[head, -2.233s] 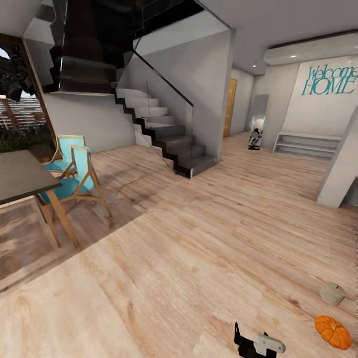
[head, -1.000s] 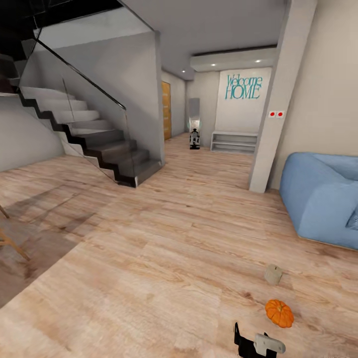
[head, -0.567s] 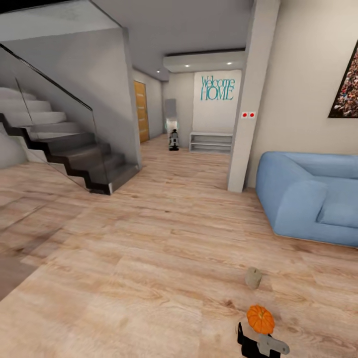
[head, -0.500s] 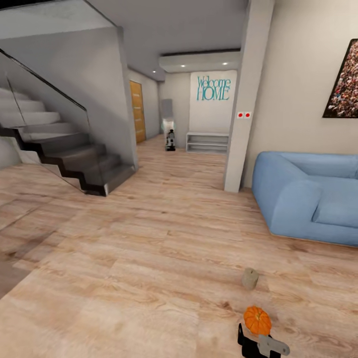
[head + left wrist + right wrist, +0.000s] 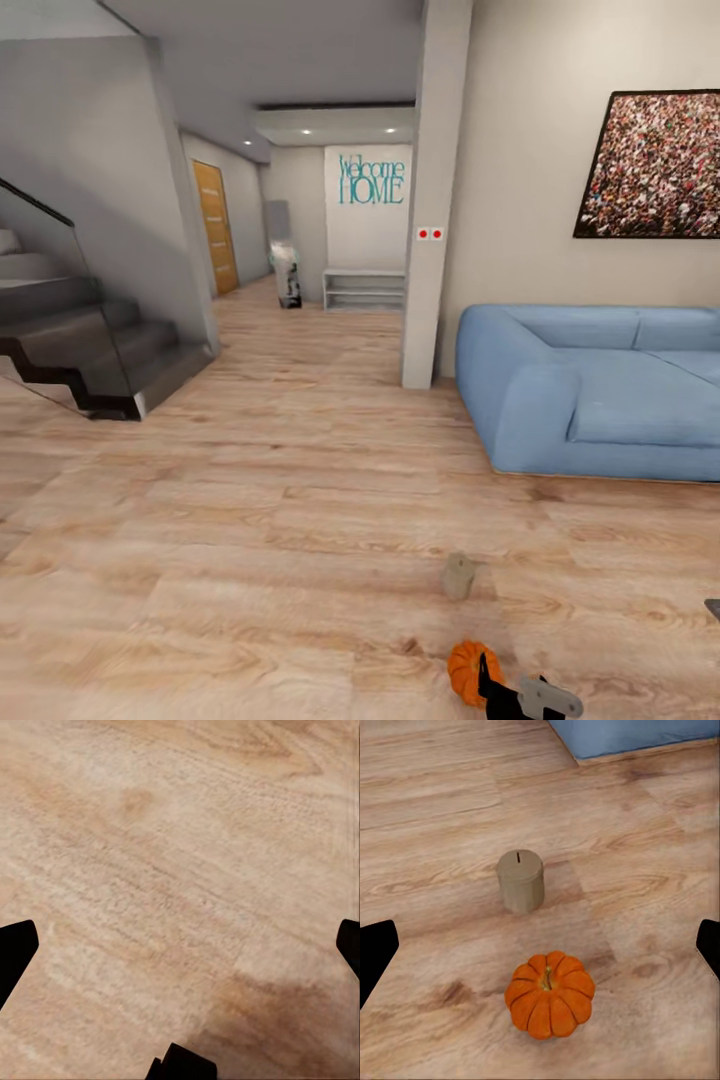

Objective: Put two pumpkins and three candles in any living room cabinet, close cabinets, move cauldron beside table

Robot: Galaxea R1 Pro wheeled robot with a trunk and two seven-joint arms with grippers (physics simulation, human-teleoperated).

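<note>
One orange ribbed pumpkin (image 5: 467, 671) lies on the wood floor just in front of me, and a stubby tan candle (image 5: 458, 577) stands upright a little beyond it. In the right wrist view my right gripper (image 5: 540, 945) hangs open above the floor, with the pumpkin (image 5: 549, 994) and the candle (image 5: 520, 880) both ahead of its spread fingers (image 5: 375, 952), touching neither. My left gripper (image 5: 180, 945) is open too, over bare floorboards. A black and grey part of my right arm (image 5: 522, 696) shows beside the pumpkin.
A blue sofa (image 5: 600, 400) stands at the right against the wall, its corner (image 5: 637, 735) just beyond the candle. A pillar (image 5: 430, 200) rises left of it. Stairs with a glass rail (image 5: 80, 350) are at the left. A hallway with a low shelf (image 5: 363, 288) runs ahead.
The whole view has swung to the right: chairs and table left the picture, sofa and wall picture came in. Pumpkin and candle now sit more central; they have not moved on the floor.
</note>
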